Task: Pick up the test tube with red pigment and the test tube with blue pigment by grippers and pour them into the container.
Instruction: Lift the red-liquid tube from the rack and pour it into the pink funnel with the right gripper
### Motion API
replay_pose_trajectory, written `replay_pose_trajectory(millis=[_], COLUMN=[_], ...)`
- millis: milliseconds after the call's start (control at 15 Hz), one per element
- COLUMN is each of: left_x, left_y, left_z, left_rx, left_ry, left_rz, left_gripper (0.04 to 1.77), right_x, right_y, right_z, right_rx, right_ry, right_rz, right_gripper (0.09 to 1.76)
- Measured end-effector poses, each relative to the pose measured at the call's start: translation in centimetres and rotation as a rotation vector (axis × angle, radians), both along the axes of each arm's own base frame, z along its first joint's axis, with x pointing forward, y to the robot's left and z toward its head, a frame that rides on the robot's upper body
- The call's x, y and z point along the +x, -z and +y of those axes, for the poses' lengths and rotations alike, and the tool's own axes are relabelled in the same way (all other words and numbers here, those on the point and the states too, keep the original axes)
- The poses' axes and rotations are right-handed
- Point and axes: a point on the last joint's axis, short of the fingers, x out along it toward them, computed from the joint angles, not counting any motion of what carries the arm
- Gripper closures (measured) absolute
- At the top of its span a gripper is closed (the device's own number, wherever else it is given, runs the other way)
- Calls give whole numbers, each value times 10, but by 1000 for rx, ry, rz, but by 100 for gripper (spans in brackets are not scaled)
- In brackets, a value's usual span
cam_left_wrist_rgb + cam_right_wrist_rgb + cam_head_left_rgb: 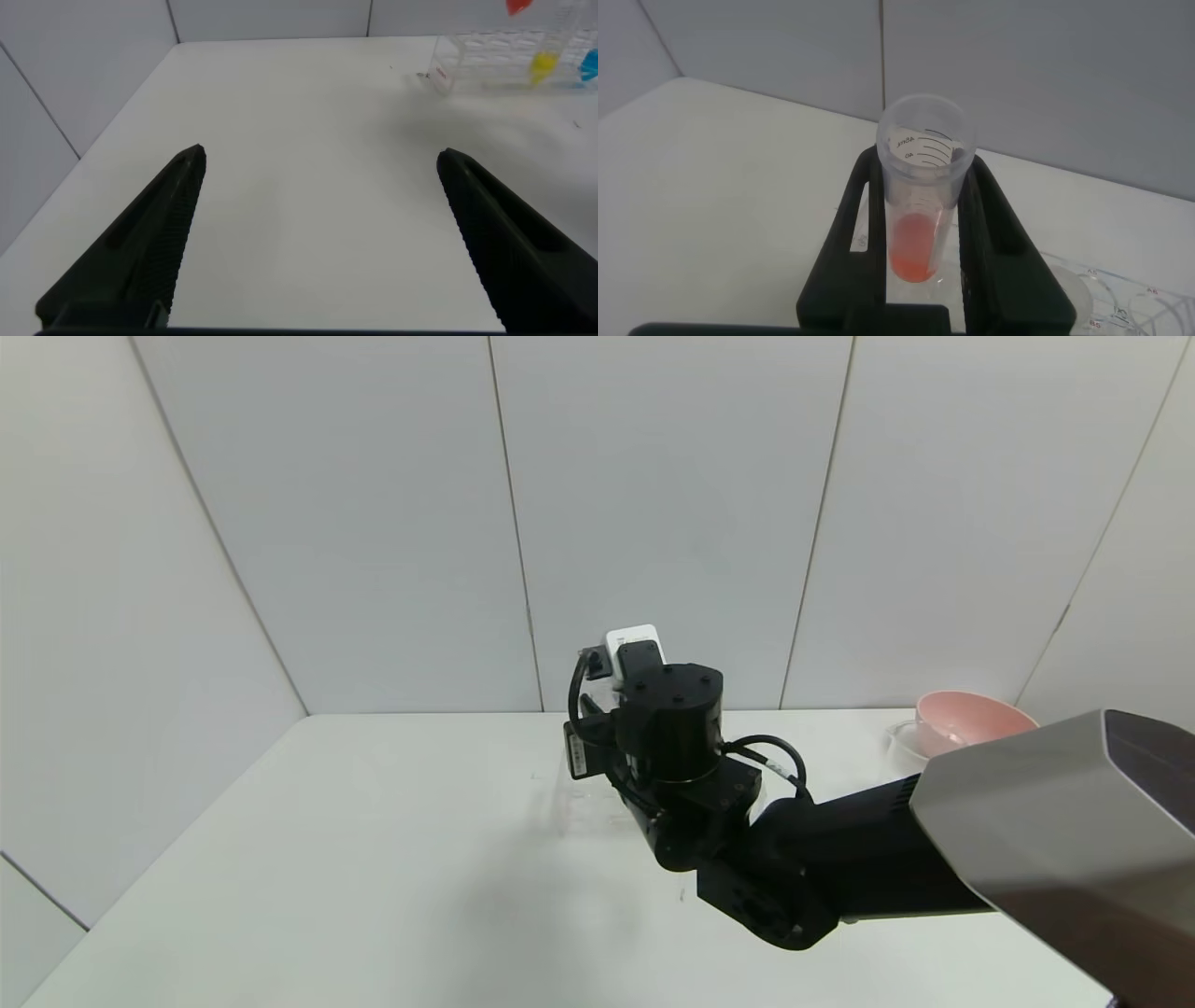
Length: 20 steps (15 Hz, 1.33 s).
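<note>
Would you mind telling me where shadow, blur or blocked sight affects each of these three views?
Head view: the right arm fills the middle, hides its own jaws and casts a soft shadow on the table. Left wrist view: the left gripper looms dark and near; the rack is cut off at the edge. Right wrist view: the test tube with red pigment is sharp.
</note>
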Motion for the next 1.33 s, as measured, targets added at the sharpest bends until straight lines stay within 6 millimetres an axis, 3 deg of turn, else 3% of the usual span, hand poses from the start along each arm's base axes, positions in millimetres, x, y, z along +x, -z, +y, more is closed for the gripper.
replay_pose_trajectory(millis=[333,600,800,1133,1333], left_x=[0,0,0,0,0], left_y=[0,0,0,0,0], left_z=[0,0,0,0,0], left_rx=[0,0,0,0,0], left_ry=[0,0,0,0,0], left_rz=[0,0,0,0,0], left_gripper=[5,5,5,5,5], right_x=[-18,-56,-85,-123,-139], right_y=[2,-2,-21,-45,-55], right_z=[-16,-63,-117,-239,-302], right_rx=[-39,-91,-96,-115,-96], right_ry=[-64,-185,-289,-384,-383], right_rz=[40,113,131,219,220], right_gripper=[134,134,134,134,134])
